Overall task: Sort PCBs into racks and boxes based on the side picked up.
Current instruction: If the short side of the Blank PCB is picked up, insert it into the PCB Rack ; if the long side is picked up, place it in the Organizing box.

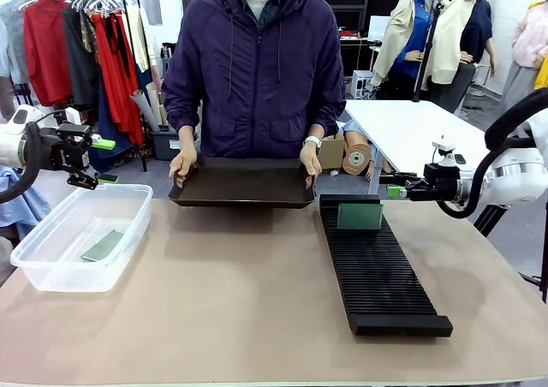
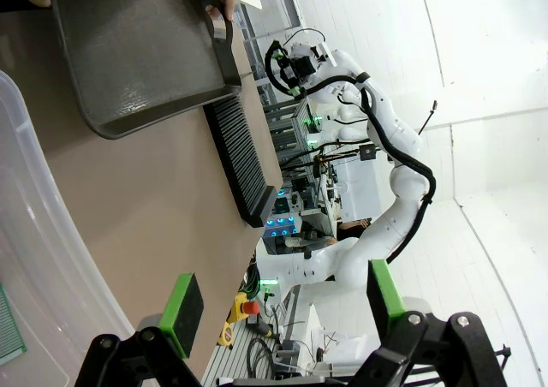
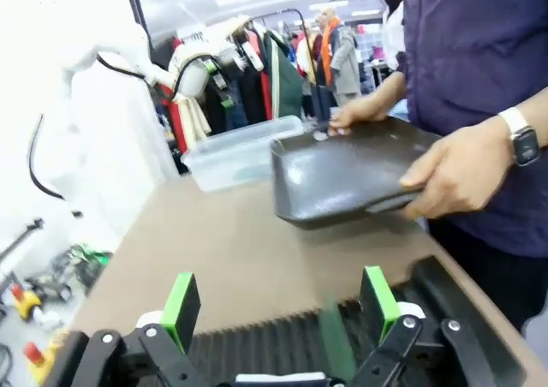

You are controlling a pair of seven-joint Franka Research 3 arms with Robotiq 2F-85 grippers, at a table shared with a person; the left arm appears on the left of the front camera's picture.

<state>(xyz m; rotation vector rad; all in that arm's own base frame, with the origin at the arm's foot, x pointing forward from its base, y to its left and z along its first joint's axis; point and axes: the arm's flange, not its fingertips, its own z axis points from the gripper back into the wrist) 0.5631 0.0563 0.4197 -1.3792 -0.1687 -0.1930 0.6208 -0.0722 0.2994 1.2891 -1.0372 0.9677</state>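
One PCB [image 1: 103, 246] lies flat in the clear box [image 1: 51, 271] at the table's left; its dotted corner [image 2: 8, 323] also shows through the box wall [image 2: 38, 233]. A second PCB [image 1: 360, 217] stands in a far slot of the long black rack [image 1: 381, 276]; it appears edge-on and blurred [image 3: 332, 340] in the rack [image 3: 274, 348] under my right gripper. My left gripper [image 1: 104, 161] hangs open above the box's far edge, nothing between its pads [image 2: 282, 297]. My right gripper [image 1: 394, 192] is open and empty [image 3: 281, 301] just right of the rack's far end.
A person at the far side holds a black tray [image 1: 244, 186] with both hands, tilted and lifted off the table; the tray [image 3: 351, 173] looks bare inside. A white table [image 1: 411, 130] stands behind at the right, a clothes rail [image 1: 77, 44] at the left.
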